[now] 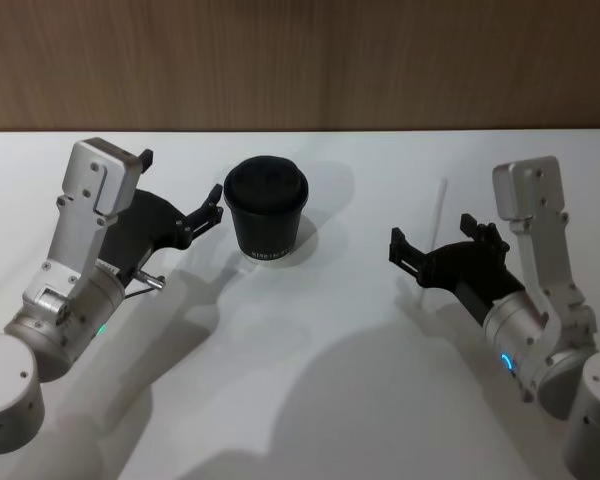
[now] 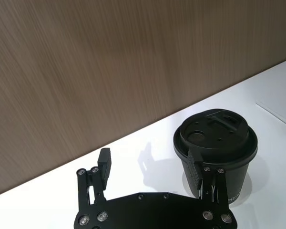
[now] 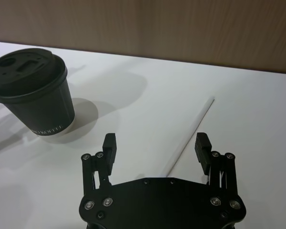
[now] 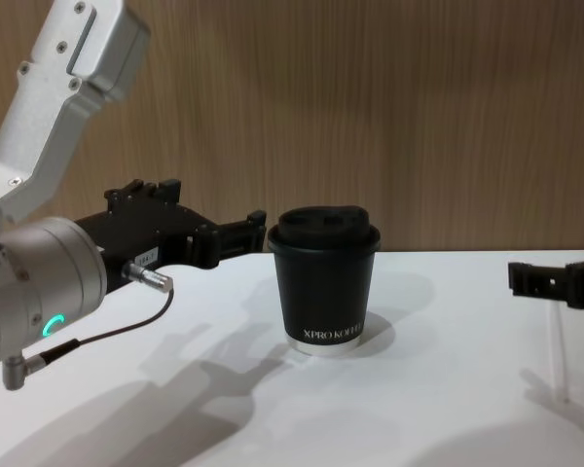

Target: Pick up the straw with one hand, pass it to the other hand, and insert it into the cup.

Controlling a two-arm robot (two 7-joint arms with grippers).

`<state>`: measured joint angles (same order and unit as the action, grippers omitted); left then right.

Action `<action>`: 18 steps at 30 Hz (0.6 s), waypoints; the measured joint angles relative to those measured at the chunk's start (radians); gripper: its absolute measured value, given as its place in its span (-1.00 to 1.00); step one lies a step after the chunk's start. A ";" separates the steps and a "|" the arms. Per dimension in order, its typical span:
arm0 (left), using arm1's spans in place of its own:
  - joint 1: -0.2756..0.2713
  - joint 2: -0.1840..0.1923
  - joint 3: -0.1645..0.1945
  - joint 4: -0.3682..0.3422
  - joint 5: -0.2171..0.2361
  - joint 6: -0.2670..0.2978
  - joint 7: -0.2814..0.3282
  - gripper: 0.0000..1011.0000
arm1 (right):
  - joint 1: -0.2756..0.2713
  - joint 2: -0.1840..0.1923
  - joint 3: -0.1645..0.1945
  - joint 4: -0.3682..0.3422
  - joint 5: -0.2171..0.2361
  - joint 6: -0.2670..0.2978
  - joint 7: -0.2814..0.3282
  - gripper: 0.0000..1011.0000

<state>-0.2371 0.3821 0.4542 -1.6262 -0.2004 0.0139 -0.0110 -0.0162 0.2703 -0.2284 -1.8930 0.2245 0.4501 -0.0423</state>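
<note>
White tabletop (image 1: 310, 400), wood panelling behind.

Left gripper (image 2: 150, 166), black with a silver wrist: jaws spread and empty, sitting left of centre.

Right gripper (image 3: 156, 148), same black pronged type: also spread and empty, poised over the straw. I can't judge its height above the table from these angles.

Matte black paper cup with domed lid (image 1: 267, 205): upright mid-table, with the left gripper's near prong just beside its wall. I'd expect it to be light and tippy.

Thin white plastic straw (image 3: 193, 129): lying flat on the table, well right of the cup, running between the right jaws.

My read is that it's near weightless, stiff along its length, thin-walled and slick. It will roll or skate if nudged and kink if crushed. I'd pinch it across its width near the middle with light force, leaving one end free for the handover and the other for the lid hole.
</note>
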 joint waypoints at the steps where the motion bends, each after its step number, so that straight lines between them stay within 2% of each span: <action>1: 0.000 0.000 0.000 0.000 0.000 0.000 0.000 0.98 | 0.000 0.000 0.001 0.003 -0.001 0.000 0.002 0.98; 18: 0.000 0.000 0.000 0.000 0.000 0.000 0.000 0.98 | 0.013 -0.001 0.016 0.059 -0.004 -0.004 0.035 0.98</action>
<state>-0.2371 0.3821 0.4542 -1.6262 -0.2004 0.0139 -0.0109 -0.0030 0.2694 -0.2121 -1.8336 0.2210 0.4464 -0.0070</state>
